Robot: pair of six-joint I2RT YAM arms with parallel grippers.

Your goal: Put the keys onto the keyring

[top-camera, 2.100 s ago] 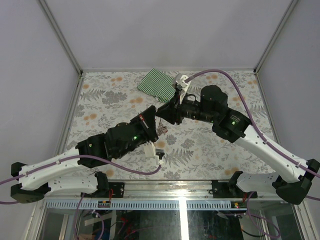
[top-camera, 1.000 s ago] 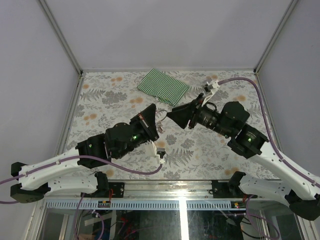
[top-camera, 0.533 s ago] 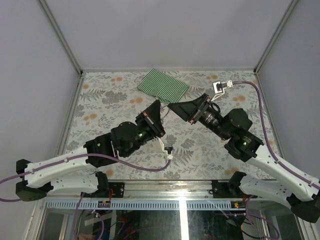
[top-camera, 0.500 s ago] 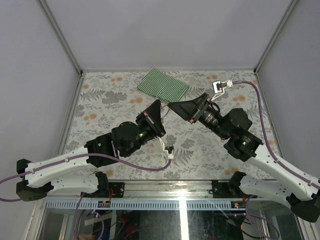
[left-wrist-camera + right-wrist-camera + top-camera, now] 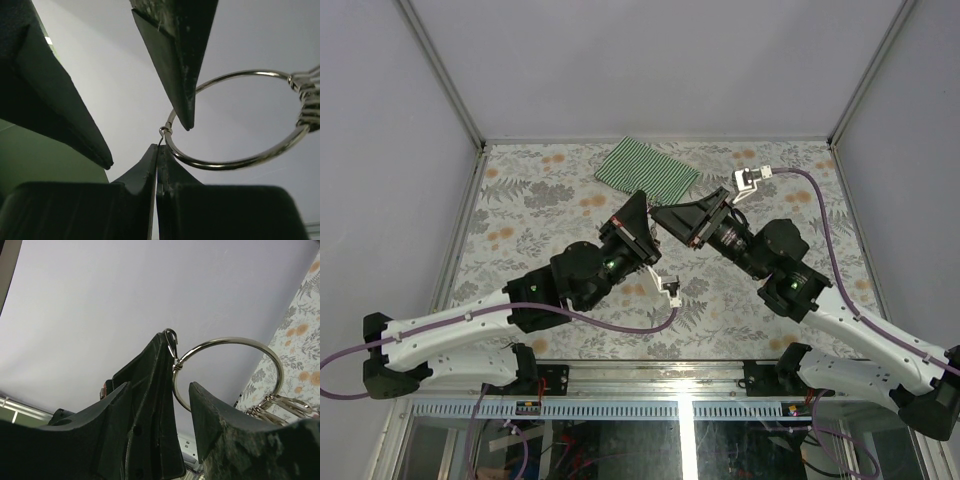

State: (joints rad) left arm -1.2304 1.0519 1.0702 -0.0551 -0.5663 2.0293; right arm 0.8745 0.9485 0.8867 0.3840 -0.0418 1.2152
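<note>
Two pincers meet in mid-air above the middle of the surface [image 5: 520,200], a little towards its far edge. The left pincer [image 5: 157,152] is clamped tight, its tips pinching a small wire hook strung on the keyring [image 5: 225,164]. The big wire loop sticks out to one side, with the rest of the bunch hanging off it. The right pincer [image 5: 662,213] stands partly open with nothing in it, one finger on either side of the left tips and the wire — close, but not squeezing as far as I can tell.

The hold looks thin to me. Only the very end of the wire is bitten, so a nudge or a careless closing from the right could twist the ring loose and drop it, or knock the two sets of fingers together. I can't spot the keys anywhere, and without one in hand nothing can be threaded.

A green-and-white striped cloth [image 5: 648,170] lies at the far edge, just beyond the pincers — out of the way. The arms themselves crowd the spot.
</note>
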